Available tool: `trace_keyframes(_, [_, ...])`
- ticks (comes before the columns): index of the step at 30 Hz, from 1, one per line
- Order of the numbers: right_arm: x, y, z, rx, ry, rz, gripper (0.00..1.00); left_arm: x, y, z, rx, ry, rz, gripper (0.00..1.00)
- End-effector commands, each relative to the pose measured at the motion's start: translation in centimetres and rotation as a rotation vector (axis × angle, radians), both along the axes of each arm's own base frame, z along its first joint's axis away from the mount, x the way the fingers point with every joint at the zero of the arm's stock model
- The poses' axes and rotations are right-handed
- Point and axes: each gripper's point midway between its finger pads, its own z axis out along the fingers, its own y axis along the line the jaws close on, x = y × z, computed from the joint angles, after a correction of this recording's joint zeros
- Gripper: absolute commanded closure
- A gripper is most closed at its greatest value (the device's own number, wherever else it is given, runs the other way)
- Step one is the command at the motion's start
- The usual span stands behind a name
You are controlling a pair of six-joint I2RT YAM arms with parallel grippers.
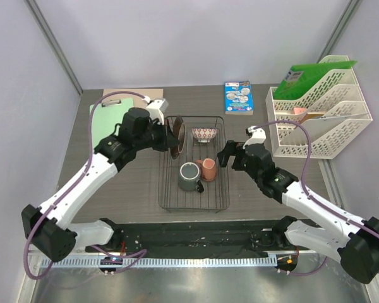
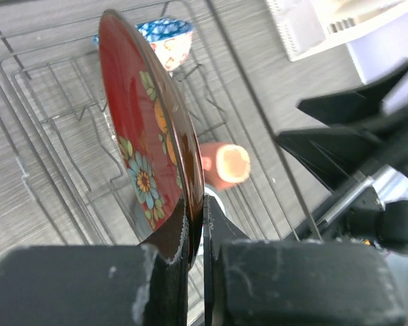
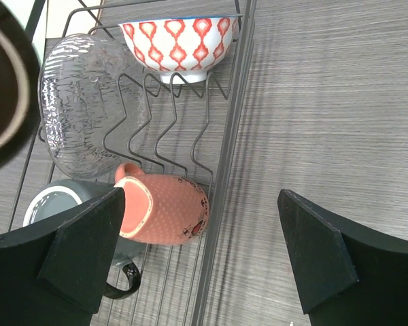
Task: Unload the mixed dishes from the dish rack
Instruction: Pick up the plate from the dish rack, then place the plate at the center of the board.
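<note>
Dishes waited in the black thin-wire dish rack. The first of them, the small dark red plate painted with flowers, stood on edge at the rack's back left. The left gripper was clamped on its rim, one finger on each face. That hold suited a plate standing upright among dividers, where only the edge was free to pinch. Whether its lower edge was clear of the wires could not be told.

At the back of the rack sat the red-and-white patterned bowl, tipped on its side and blue inside. A clear ribbed glass dish leaned in the dividers just beside it, plain only from the right wrist. Nearer the front, the grey-green handled mug stood upside down. The salmon-pink cup stood upside down touching the mug, close against the rack's right wall.

The right gripper hung over that wall with its fingers wide apart, holding nothing, the cup just below it. It looked lined up to take the cup, whose rounded side would need a wide opening.

Outside the rack, the grey wood-grain table to the left seemed the likely place to set the plate down. The white plastic tiered file tray stood well apart at the back right.
</note>
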Motion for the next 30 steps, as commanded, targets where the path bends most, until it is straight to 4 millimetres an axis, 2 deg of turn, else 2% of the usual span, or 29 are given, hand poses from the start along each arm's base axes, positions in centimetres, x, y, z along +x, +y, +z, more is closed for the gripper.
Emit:
trace_keyframes(1, [0.6, 0.3, 4.6, 0.045, -0.074, -0.004, 0.0, -1.7, 1.6, 8.4, -0.027, -0.199, -0.036, 1.0])
trace_keyframes(2, [0.7, 0.4, 5.0, 0.045, -0.073, -0.004, 0.0, -1.9, 2.5, 8.4, 0.008, -0.203, -0.014, 1.0])
trace_keyframes(3, [0.8, 0.6, 6.3, 0.053, -0.079, -0.002, 0.0, -1.9, 3.5, 8.6, 0.047, -0.21, 0.016, 1.0])
trace_keyframes(4, [1.0, 0.7, 7.0, 0.058, -0.081, -0.006, 0.01, -2.2, 5.4, 8.2, 0.131, -0.208, 0.062, 1.0])
trace_keyframes(5, [1.2, 0.9, 7.2, 0.057, -0.072, -0.007, 0.0, -2.2, 6.4, 8.1, 0.17, -0.212, 0.093, 1.0])
trace_keyframes(6, [1.4, 1.1, 8.6, 0.077, -0.079, -0.011, 0.0, -2.3, 7.5, 7.9, 0.213, -0.214, 0.127, 1.0])
trace_keyframes(7, [1.5, 1.5, 9.1, 0.087, -0.077, -0.002, 0.0, -3.0, 8.7, 7.4, 0.256, -0.206, 0.147, 1.0])
trace_keyframes(8, [1.8, 1.8, 9.3, 0.09, -0.068, 0.0, 0.0, -2.7, 10.3, 7.1, 0.324, -0.224, 0.2, 1.0])
trace_keyframes(9, [2.0, 2.3, 10.6, 0.111, -0.075, 0.007, 0.0, -3.0, 11.1, 6.8, 0.357, -0.233, 0.22, 1.0])
trace_keyframes(11, [2.6, 3.5, 11.8, 0.145, -0.058, 0.023, 0.0, -3.5, 13.3, 6.5, 0.45, -0.281, 0.287, 1.0])
trace_keyframes(12, [2.7, 3.9, 11.8, 0.147, -0.039, 0.034, 0.01, -3.7, 13.8, 5.5, 0.491, -0.281, 0.295, 1.0])
trace_keyframes(13, [2.9, 4.6, 13.0, 0.176, -0.039, 0.048, 0.0, -4.2, 14.1, 5.9, 0.505, -0.315, 0.286, 1.0])
trace_keyframes(15, [3.4, 5.4, 12.1, 0.163, 0.01, 0.059, 0.0, -4.4, 15.0, 5.4, 0.559, -0.333, 0.316, 1.0])
trace_keyframes(17, [3.6, 6.5, 12.8, 0.173, 0.02, 0.098, 0.0, -4.7, 14.8, 5.3, 0.588, -0.354, 0.301, 1.0])
trace_keyframes(18, [3.8, 6.8, 12.0, 0.158, 0.048, 0.099, 0.0, -4.6, 15.2, 5.3, 0.629, -0.37, 0.307, 0.99])
trace_keyframes(21, [4.0, 7.6, 12.3, 0.158, 0.057, 0.137, 0.0, -4.8, 14.1, 5.1, 0.722, -0.418, 0.246, 1.0])
trace_keyframes(22, [4.1, 7.9, 12.0, 0.152, 0.066, 0.145, 0.0, -4.5, 14.4, 5.3, 0.779, -0.444, 0.26, 1.0])
trace_keyframes(23, [4.1, 8.2, 12.1, 0.152, 0.065, 0.157, 0.0, -4.7, 13.3, 5.3, 0.801, -0.474, 0.223, 1.0])
trace_keyframes(28, [4.0, 8.2, 11.0, 0.142, 0.094, 0.154, 0.0, -2.5, 12.3, 5.1, 0.942, -0.492, 0.301, 1.0])
trace_keyframes(30, [3.8, 7.8, 10.5, 0.139, 0.099, 0.144, 0.0, -1.3, 13.6, 5.3, 0.978, -0.461, 0.402, 1.0])
